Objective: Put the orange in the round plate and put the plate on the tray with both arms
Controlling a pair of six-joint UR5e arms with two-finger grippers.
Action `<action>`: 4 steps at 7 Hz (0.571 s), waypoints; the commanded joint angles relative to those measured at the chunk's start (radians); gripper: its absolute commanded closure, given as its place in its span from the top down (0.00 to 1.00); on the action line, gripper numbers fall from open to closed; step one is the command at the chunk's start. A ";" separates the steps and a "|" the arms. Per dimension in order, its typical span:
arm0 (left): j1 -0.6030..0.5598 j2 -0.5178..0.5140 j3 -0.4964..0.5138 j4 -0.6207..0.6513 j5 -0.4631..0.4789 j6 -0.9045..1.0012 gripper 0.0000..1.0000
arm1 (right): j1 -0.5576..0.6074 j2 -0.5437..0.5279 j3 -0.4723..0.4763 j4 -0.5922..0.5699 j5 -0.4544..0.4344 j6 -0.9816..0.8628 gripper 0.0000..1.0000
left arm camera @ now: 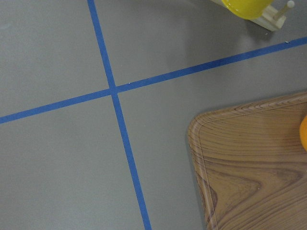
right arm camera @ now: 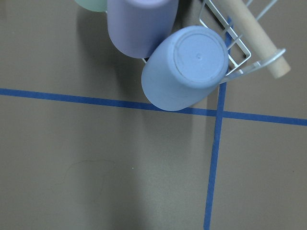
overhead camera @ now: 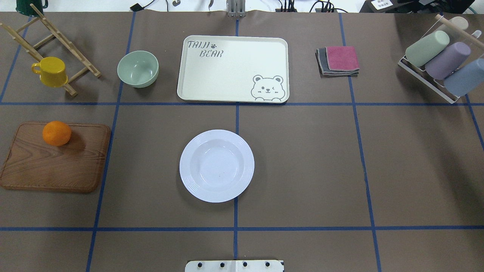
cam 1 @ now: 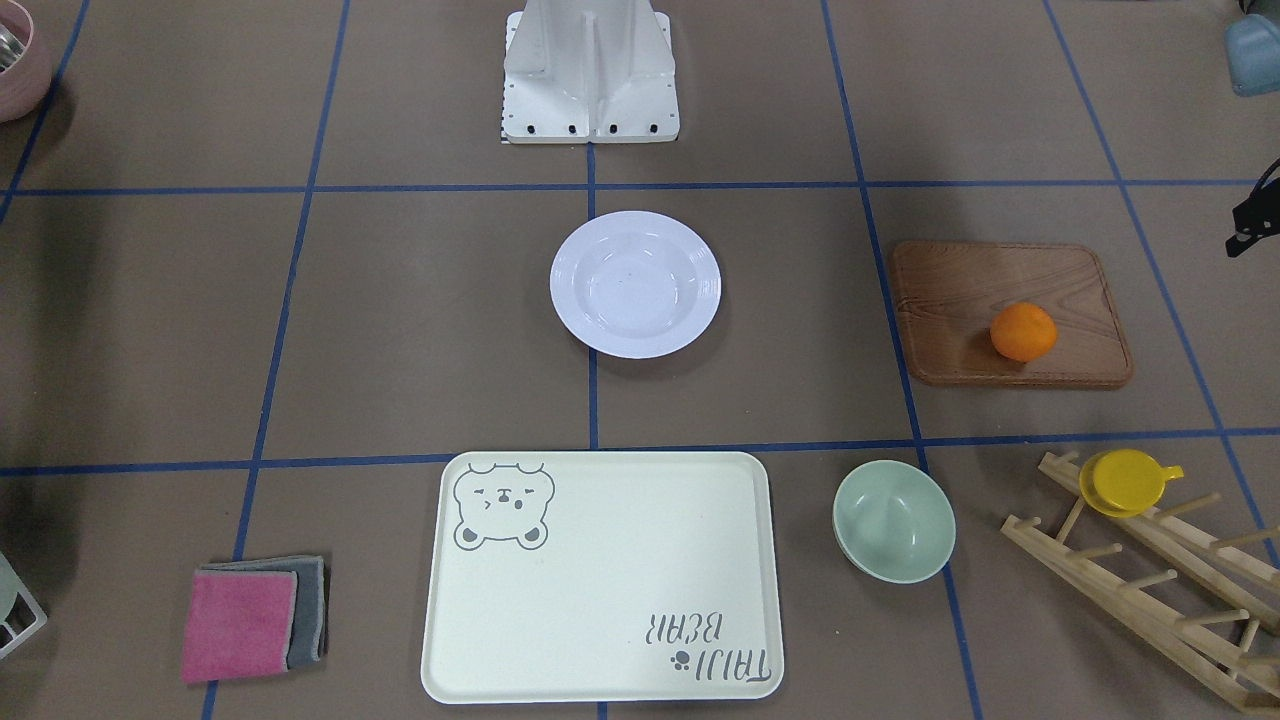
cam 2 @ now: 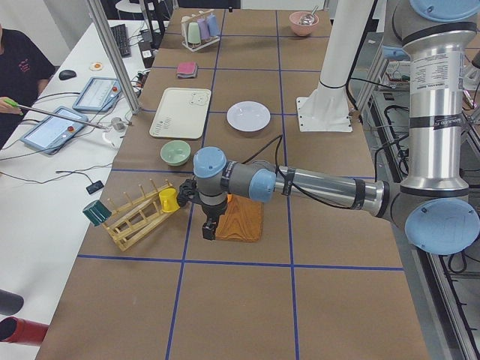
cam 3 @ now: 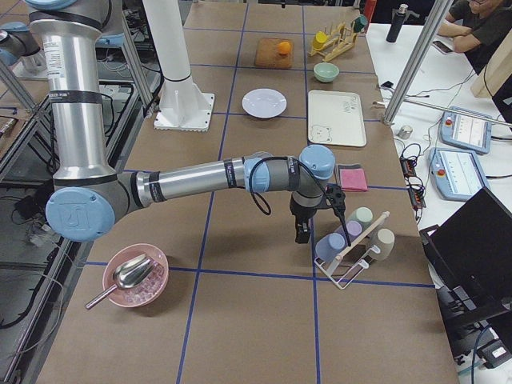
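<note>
You have the orange (overhead camera: pixel 56 133) on the wooden board (overhead camera: pixel 53 166), well left of the round plate (overhead camera: pixel 216 165) | tray (overhead camera: pixel 234 71) beyond round plate, apart | left gripper (cam 2: pixel 208 231), right gripper (cam 3: pixel 301 234): fingers' spread cannot be told

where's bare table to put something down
Widest bare patch: robot's right of the round plate, short of the folded cloths and cup rack. Also between plate and wooden board. Crowded far left: green bowl, yellow cup, peg rack.
</note>
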State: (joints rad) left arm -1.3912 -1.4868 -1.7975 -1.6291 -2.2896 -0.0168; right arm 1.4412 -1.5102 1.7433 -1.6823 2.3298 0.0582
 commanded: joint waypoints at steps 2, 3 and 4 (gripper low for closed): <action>0.001 -0.006 -0.008 -0.002 -0.001 -0.040 0.99 | -0.051 0.010 0.054 0.117 0.072 0.032 1.00; 0.009 -0.007 -0.048 -0.005 -0.001 -0.158 0.99 | -0.091 0.015 0.079 0.204 0.145 0.136 1.00; 0.020 -0.010 -0.077 -0.005 -0.001 -0.214 0.99 | -0.169 0.018 0.084 0.375 0.208 0.296 1.00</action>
State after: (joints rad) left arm -1.3821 -1.4937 -1.8384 -1.6325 -2.2902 -0.1460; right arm 1.3502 -1.4973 1.8106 -1.4764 2.4584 0.1921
